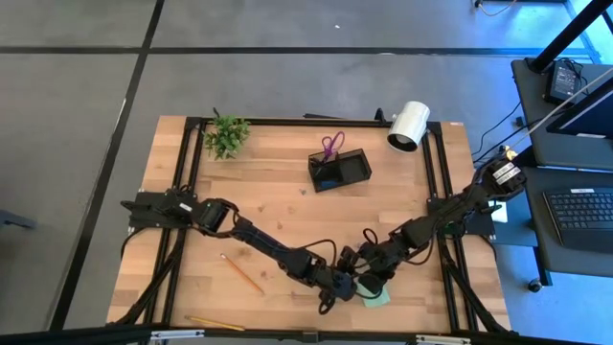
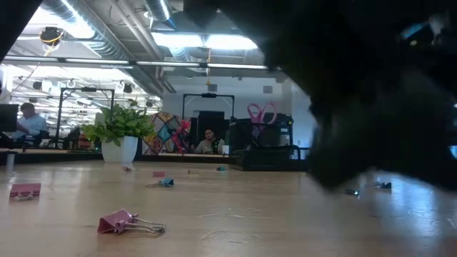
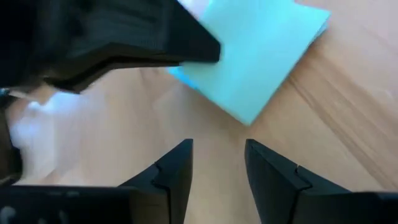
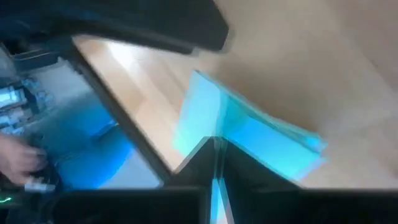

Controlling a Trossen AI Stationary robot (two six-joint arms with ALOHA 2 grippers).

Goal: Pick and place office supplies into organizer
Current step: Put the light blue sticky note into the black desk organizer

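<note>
Both claws are working at the near edge of the worktop (image 1: pixel 287 201), close together over the sticky-note pad (image 1: pixel 376 297). We are seeing the right claw (image 4: pixel 216 163) pinching shut on the pad's edge, its two fingers pressed together with the light-green sheets between them. We are seeing the left claw (image 3: pixel 217 165) hovering just beside the pad with its fingers apart and nothing between them; the pad (image 3: pixel 255 56) is held up off the wood ahead of it.

Farther in, a pencil (image 1: pixel 241 273) is lying on the worktop to the left of the arms, and another (image 1: pixel 215 324) is lying at the near edge. Near the low camera, a pink binder clip (image 2: pixel 128 223) is resting on the wood, with a few more small loose items scattered behind it.

Toward the far side, the black organizer (image 1: pixel 338 171) is standing well apart from the claws, with the purple-handled scissors (image 1: pixel 330 146) sticking up out of its taller part. We are seeing a green plant (image 1: pixel 226 135) at the far left corner and a white cylinder (image 1: pixel 408 126) lying at the far right.
</note>
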